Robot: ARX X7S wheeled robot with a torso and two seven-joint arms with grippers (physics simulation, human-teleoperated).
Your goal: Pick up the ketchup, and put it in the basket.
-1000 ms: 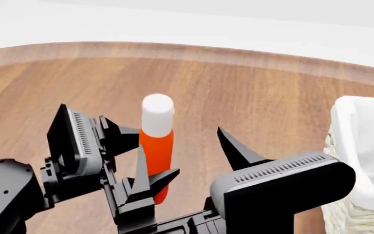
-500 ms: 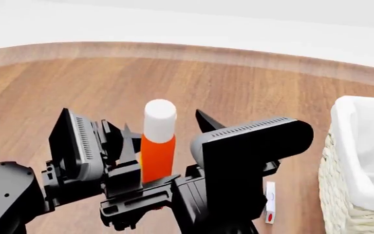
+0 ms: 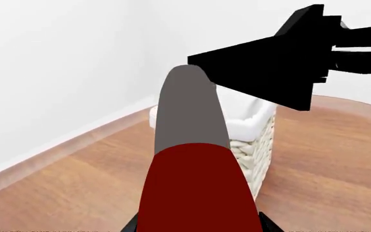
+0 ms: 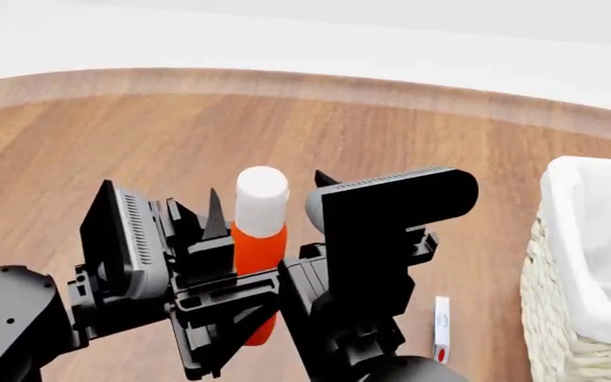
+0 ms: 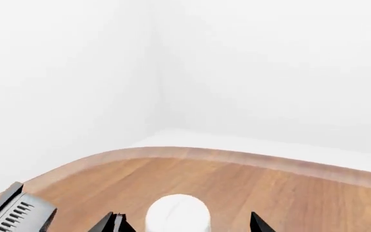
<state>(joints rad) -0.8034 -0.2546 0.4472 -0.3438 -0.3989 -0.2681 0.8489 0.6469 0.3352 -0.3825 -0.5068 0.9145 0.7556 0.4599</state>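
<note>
The ketchup (image 4: pixel 257 239) is an orange-red bottle with a tall white cap, standing upright over the wooden floor. My left gripper (image 4: pixel 236 274) is shut on its body; in the left wrist view the ketchup (image 3: pixel 195 183) fills the space between the two jaw tips of the left gripper (image 3: pixel 198 226). My right gripper (image 4: pixel 267 195) is open and straddles the cap from the near side. In the right wrist view the ketchup's cap (image 5: pixel 178 215) sits between the tips of the right gripper (image 5: pixel 182 223), with a gap on each side. The basket (image 4: pixel 576 239) stands at the right.
The basket (image 3: pixel 258 150) shows beyond the bottle in the left wrist view, wicker wall under a white liner. A small white item with a red mark (image 4: pixel 441 330) lies on the floor between the arms and the basket. A white wall curves round the floor's far edge.
My right arm has swung left and up, bringing its open jaws round the ketchup's cap. The small white item has come into view. The bottle and left gripper have hardly moved.
</note>
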